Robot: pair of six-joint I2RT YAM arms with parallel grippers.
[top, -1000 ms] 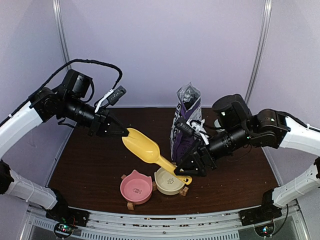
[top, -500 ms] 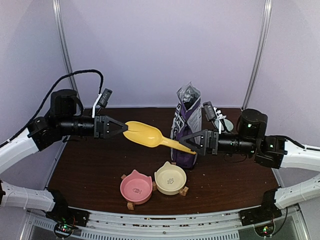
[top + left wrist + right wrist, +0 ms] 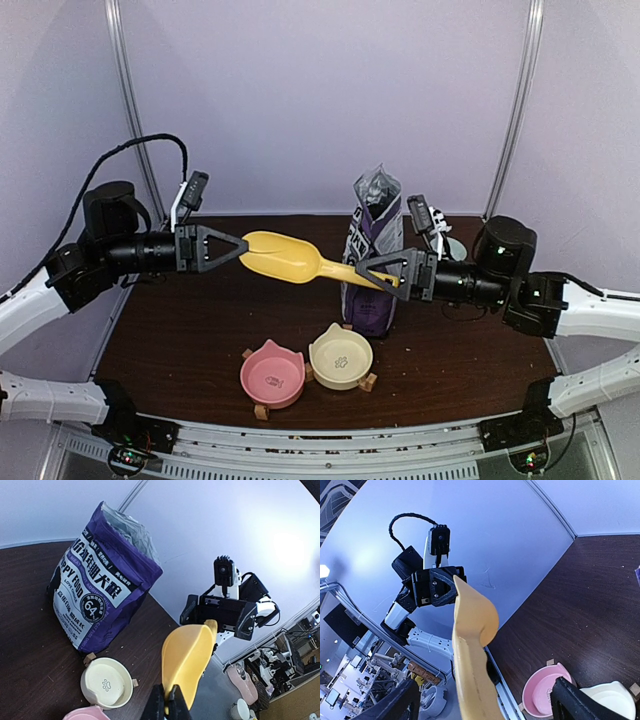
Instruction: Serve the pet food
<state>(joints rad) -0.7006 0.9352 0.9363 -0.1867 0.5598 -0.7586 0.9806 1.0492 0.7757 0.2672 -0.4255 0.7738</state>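
Note:
A yellow scoop (image 3: 285,258) hangs in the air, roughly level, in front of the purple food bag (image 3: 372,250). My left gripper (image 3: 243,250) is shut on the tip of the scoop's bowl (image 3: 187,657). My right gripper (image 3: 372,277) faces it from the right and is open. The scoop's handle (image 3: 470,680) lies between its wide-apart fingers, and no finger visibly touches it. The bag (image 3: 100,595) stands upright with its top open. No pet food shows in any view.
A pink bowl (image 3: 272,374) and a cream bowl (image 3: 340,357), both with cat ears, sit side by side near the table's front edge, below the scoop. Both look empty (image 3: 106,682). The brown tabletop (image 3: 180,330) ends at a metal rail in front.
The scoop rose from just over the cream bowl and now lies nearly level. Both arms swung up to horizontal. The left arm hardly moved sideways.

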